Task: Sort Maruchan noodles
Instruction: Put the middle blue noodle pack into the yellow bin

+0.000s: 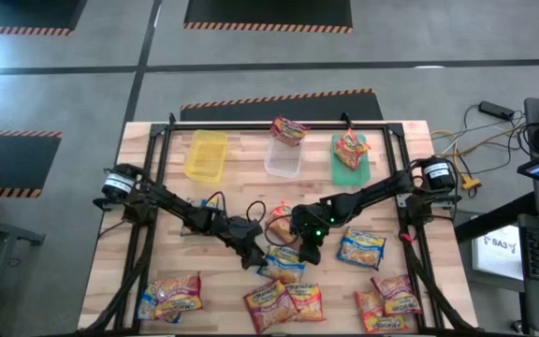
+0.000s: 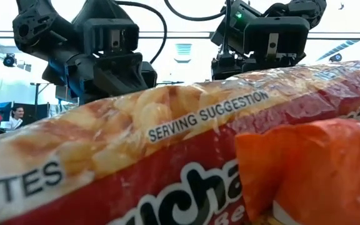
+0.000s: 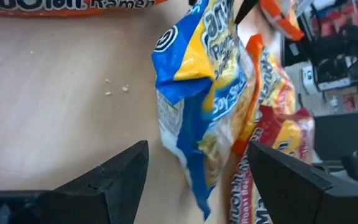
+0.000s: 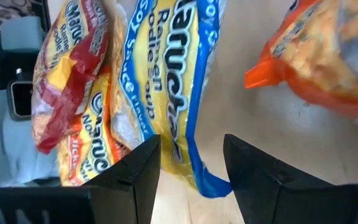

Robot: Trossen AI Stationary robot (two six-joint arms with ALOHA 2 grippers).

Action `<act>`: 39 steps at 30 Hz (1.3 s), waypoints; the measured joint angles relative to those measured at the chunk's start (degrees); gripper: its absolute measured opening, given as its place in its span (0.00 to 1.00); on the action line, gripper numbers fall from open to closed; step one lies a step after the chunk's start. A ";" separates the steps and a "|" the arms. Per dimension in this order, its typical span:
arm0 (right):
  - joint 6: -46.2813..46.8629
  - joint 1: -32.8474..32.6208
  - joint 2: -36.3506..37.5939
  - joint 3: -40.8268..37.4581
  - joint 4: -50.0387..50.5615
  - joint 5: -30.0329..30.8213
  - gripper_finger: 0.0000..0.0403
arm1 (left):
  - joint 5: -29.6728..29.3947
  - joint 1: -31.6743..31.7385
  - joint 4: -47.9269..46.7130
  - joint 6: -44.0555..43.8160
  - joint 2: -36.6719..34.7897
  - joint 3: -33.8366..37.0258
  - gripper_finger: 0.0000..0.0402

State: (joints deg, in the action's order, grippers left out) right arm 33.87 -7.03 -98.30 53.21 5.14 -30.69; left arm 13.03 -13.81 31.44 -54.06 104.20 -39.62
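Note:
A blue-and-yellow Maruchan noodles packet [image 1: 284, 265] lies on the wooden table near its middle, with an orange packet [image 1: 279, 227] just beyond it. My left gripper [image 1: 255, 253] is open, and its fingers stand on either side of the blue packet [image 3: 197, 112]. My right gripper [image 1: 307, 251] comes from the other side, also open, with the packet's end [image 4: 197, 168] between its fingers. In neither wrist view can I make out a touch. A red and an orange packet [image 2: 167, 156] fill the low view, with both grippers above them.
At the far edge stand a yellow bin [image 1: 206, 154], a clear bin [image 1: 284, 161] with an orange packet [image 1: 288, 131] on its far rim, and a green bin [image 1: 365, 150] holding a packet. More packets lie at near left [image 1: 171, 295], near centre [image 1: 284, 304] and right [image 1: 361, 248].

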 joint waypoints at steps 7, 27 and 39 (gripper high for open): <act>-1.50 0.02 -0.24 0.00 -2.01 2.82 0.41 | -2.28 0.31 -0.37 -3.47 3.06 -2.30 0.64; -12.03 -1.01 -1.40 2.78 -8.42 -1.26 0.30 | 2.74 0.75 2.14 12.86 6.78 -8.33 0.64; -12.98 -1.37 -1.40 6.53 -8.39 -1.28 0.20 | 4.64 0.79 4.44 17.81 6.71 -8.31 0.53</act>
State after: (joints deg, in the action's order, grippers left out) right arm 20.88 -8.39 -99.70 59.74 -3.26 -31.97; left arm 17.67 -13.02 35.88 -36.25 110.91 -47.92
